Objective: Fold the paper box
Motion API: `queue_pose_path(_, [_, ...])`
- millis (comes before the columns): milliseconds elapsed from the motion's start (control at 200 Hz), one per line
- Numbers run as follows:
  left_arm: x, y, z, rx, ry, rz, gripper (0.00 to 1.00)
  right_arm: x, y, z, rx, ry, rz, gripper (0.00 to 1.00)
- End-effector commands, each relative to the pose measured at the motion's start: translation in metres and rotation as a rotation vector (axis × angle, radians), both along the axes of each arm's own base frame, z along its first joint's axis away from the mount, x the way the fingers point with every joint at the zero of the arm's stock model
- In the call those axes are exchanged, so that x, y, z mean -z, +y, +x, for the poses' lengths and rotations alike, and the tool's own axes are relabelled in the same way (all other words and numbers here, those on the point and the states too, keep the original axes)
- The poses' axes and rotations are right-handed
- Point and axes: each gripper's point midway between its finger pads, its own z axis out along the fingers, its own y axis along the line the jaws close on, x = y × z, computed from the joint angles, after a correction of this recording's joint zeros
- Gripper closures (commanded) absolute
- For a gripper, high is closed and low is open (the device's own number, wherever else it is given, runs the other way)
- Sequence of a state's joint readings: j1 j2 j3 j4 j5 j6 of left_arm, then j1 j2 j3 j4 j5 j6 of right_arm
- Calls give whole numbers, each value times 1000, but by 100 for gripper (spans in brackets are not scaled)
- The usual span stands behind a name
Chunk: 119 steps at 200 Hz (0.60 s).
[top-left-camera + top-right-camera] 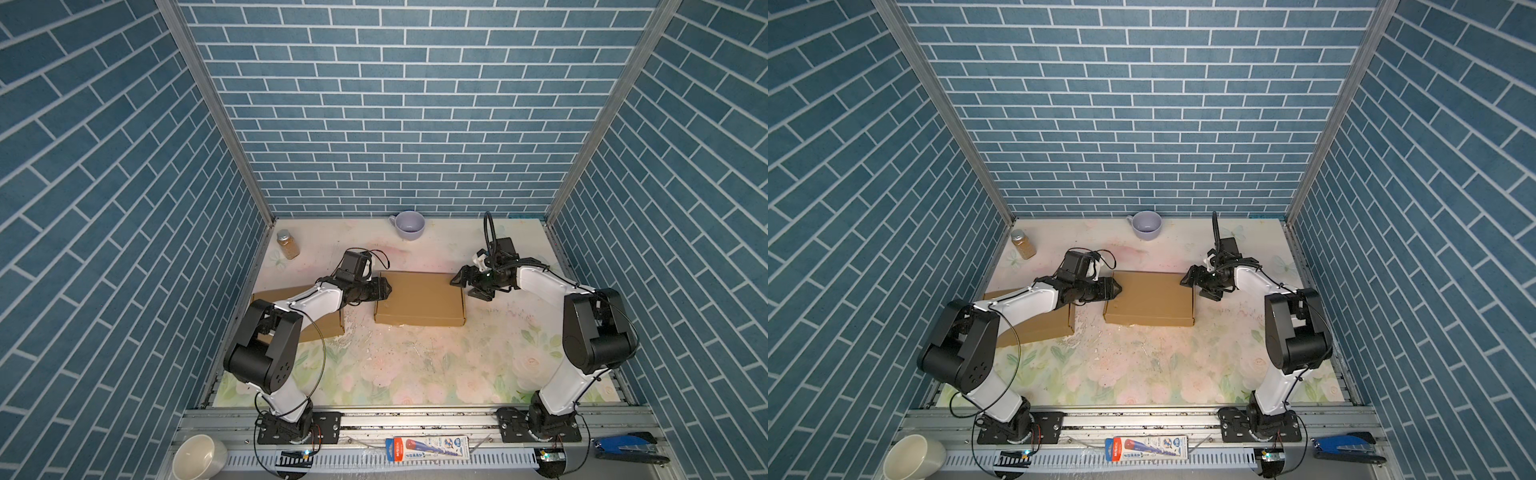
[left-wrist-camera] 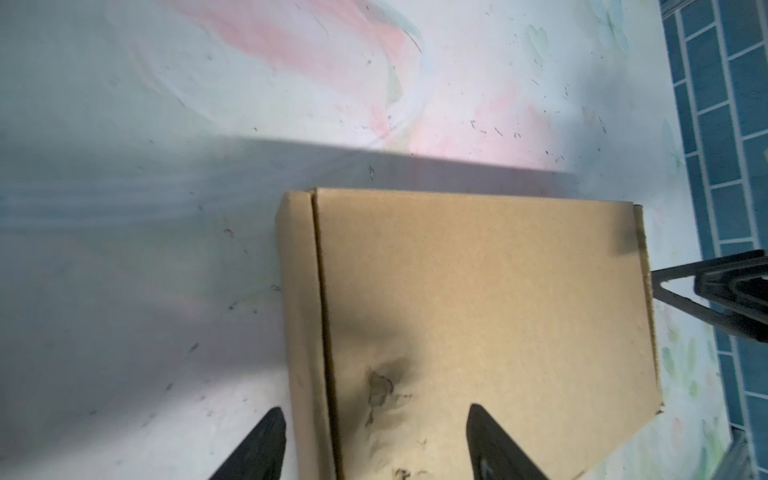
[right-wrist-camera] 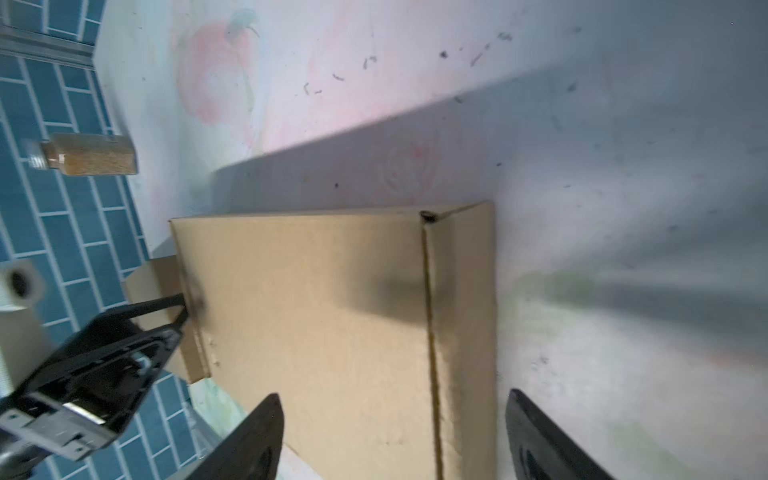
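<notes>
Blue brick-patterned walls enclose a floral tabletop (image 1: 415, 374), seen from above. At its centre lies the paper box (image 1: 419, 297) — flat, brown, lid down, its long sides running from nine to three o'clock.

The left gripper (image 1: 386, 289) sits at the box's nine o'clock edge. Its wrist view shows the fingers (image 2: 266, 444) spread apart and holding nothing, with the box's side seam running between them. The right gripper (image 1: 461, 288) is at the three o'clock edge, jaws wide and empty. One finger is over the lid and the other is past the box's edge above the table. Whether either gripper touches the cardboard cannot be told. A second cardboard box (image 1: 320, 328) lies at the table's eight o'clock, partly under the left arm.

The box looks nearly finished, and the step in hand seems to be seating the lid and end walls. To do it well, both grippers should likely press in and down together from nine and three o'clock, so the box neither slides nor skews — meeting flat panels, not the thin lid edge, which could buckle.
</notes>
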<state>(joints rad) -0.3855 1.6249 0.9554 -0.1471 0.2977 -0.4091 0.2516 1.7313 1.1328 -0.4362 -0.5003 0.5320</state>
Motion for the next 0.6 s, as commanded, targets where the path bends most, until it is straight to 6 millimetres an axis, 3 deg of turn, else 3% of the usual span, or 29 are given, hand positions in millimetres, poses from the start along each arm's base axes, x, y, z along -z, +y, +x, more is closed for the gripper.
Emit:
queue_pose_path(0, [-16,35,-12,-20,-40,181,22,-6,-42,0,45,-64,-162,14])
queue_pose_path(140, [-62,51,-10,-42,-225,229,8,-44,-72,14,167,-282,-233,15])
queue_pose_path(305, [-98,85,-5,-96,-469,396,6,-84,-128,28,357,-522,-389,14])
queue_pose_path(395, [-114,111,-5,-211,-617,468,5,-94,-163,26,412,-687,-567,14])
queue_pose_path(500, [-107,139,-17,-317,-713,528,3,-88,-203,14,527,-720,-685,14])
queue_pose_path(590, [-96,156,-21,-354,-716,577,2,-79,-215,8,534,-740,-719,15])
